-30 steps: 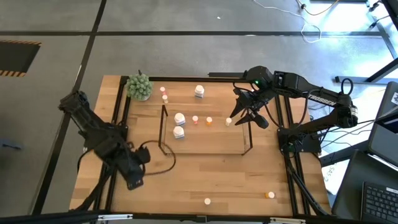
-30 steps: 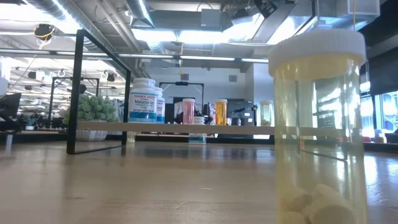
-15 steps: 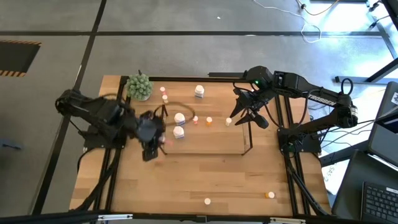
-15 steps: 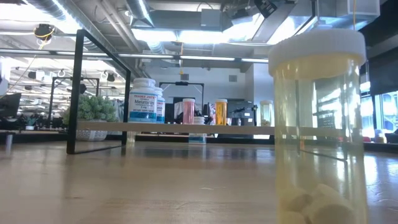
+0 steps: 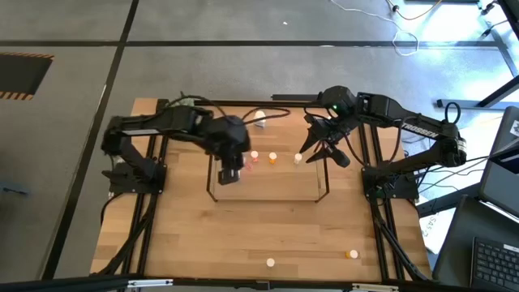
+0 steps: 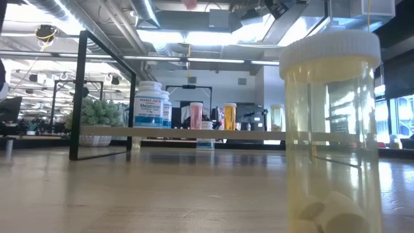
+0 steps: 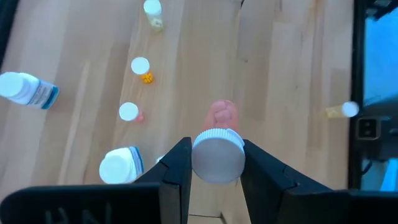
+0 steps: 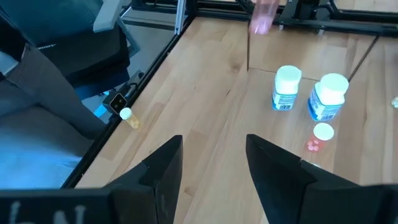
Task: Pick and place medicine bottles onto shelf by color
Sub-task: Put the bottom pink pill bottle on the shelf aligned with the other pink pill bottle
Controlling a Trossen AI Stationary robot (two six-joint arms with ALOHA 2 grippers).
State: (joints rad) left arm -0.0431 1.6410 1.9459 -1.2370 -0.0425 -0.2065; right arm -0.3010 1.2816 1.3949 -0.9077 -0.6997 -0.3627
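Observation:
My left gripper (image 5: 229, 172) is over the left end of the wire shelf (image 5: 276, 185), shut on a pink bottle with a white cap (image 7: 217, 163). On the shelf stand two white bottles (image 8: 286, 87), a pink one (image 5: 254, 156), an orange one (image 5: 272, 158) and a cream one (image 5: 298, 158). Another white bottle (image 5: 259, 119) stands on the table behind the shelf. A cream bottle (image 5: 270, 262) and an orange one (image 5: 351, 254) stand near the table's front edge. My right gripper (image 5: 315, 151) is open and empty above the shelf's right end. My left gripper pinches the pink bottle's white cap (image 7: 217, 163) between its two fingers (image 7: 181, 155), which come from above and point down. The pink body (image 7: 221, 115) hangs below the fingertips, cap up, clear of the shelf and table.
The shelf's black upright loops (image 6: 81, 97) rise at both ends. A green plant (image 6: 97, 113) stands at the table's far left. In the low view the front cream bottle (image 6: 330, 129) stands close in front. A cream bottle (image 8: 127, 116) shows on bare wood in the right wrist view.
My left gripper has swung from the table's near left toward the far edge and the right, ending over the shelf's left end. My right arm has kept still.

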